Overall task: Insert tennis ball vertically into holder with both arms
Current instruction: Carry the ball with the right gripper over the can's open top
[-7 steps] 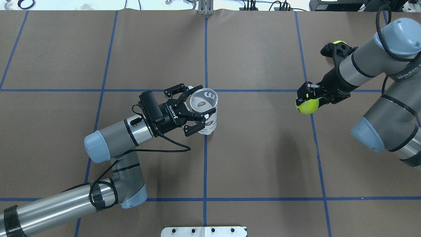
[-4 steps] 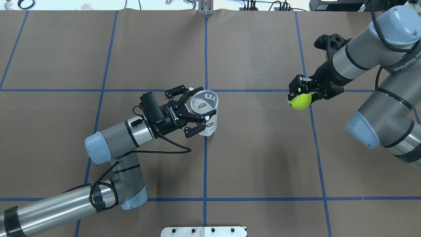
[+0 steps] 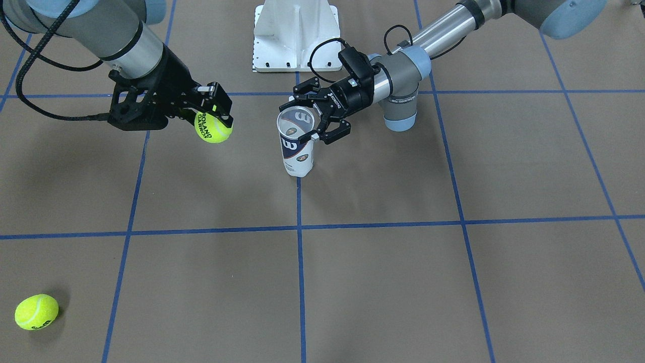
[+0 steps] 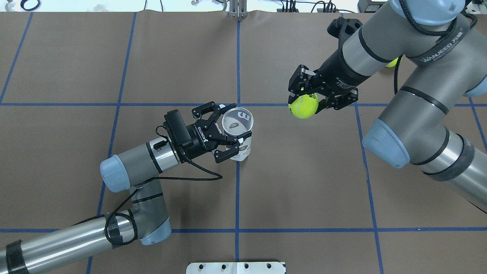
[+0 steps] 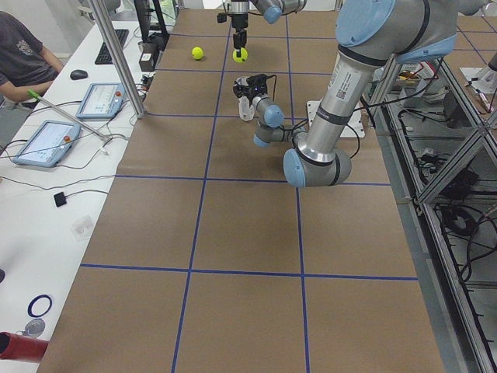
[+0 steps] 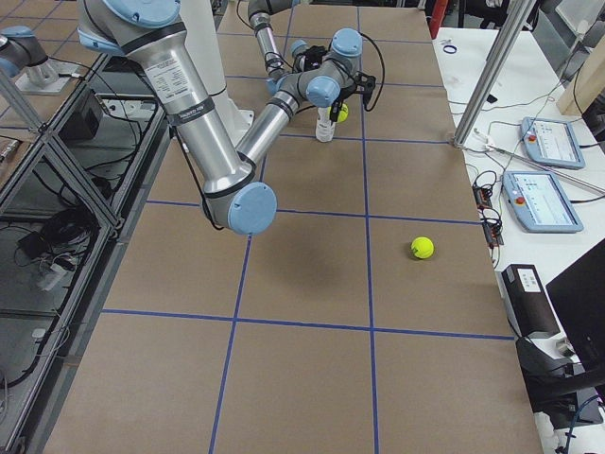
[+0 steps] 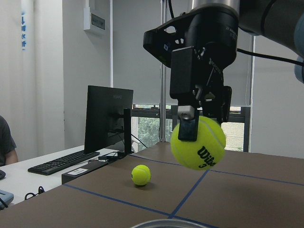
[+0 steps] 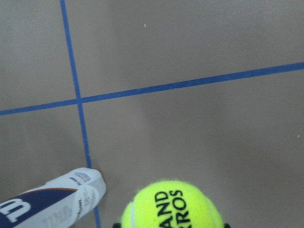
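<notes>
The holder (image 4: pixel 242 150), a clear can with a navy and white "W" label, is held upright above the brown table, open mouth up. My left gripper (image 4: pixel 235 127) is shut around its upper part; it also shows in the front view (image 3: pixel 302 123) on the holder (image 3: pixel 297 157). My right gripper (image 4: pixel 306 99) is shut on a yellow tennis ball (image 4: pixel 303 107) and holds it above the table, to the right of the holder and apart from it. The ball (image 3: pixel 213 127) hangs higher than the can's mouth in the left wrist view (image 7: pixel 198 145). The right wrist view shows the ball (image 8: pixel 173 206) and the can's base (image 8: pixel 52 202).
A second tennis ball (image 3: pixel 36 312) lies loose on the table at the far right side, partly hidden behind my right arm in the overhead view (image 4: pixel 392 62). The white pedestal base (image 3: pixel 295 30) stands at the robot's edge. Blue tape lines cross the table.
My right arm has swung left with the ball, from the far right to just right of the holder. My left gripper and the holder have stayed about where they were.
</notes>
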You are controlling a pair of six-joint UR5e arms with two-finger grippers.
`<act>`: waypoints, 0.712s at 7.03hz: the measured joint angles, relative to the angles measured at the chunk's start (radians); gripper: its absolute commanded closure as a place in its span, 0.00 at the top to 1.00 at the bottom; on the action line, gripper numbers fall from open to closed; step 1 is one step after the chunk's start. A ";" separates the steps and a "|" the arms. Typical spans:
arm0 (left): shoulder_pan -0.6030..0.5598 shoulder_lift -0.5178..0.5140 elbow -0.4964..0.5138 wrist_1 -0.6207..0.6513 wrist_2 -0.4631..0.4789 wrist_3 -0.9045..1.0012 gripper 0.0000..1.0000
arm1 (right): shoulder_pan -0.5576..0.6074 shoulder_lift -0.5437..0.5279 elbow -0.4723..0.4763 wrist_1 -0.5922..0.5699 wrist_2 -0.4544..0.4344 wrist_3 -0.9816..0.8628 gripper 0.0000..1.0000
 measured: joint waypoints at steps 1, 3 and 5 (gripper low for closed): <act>0.000 0.000 0.000 0.000 0.000 0.000 0.86 | -0.015 0.023 -0.001 0.000 -0.007 0.028 0.01; 0.001 0.000 0.000 0.000 0.000 -0.001 0.86 | -0.067 0.073 -0.008 -0.002 -0.061 0.084 0.02; 0.002 0.000 0.000 0.000 0.000 -0.002 0.87 | -0.097 0.100 -0.006 -0.002 -0.087 0.127 0.09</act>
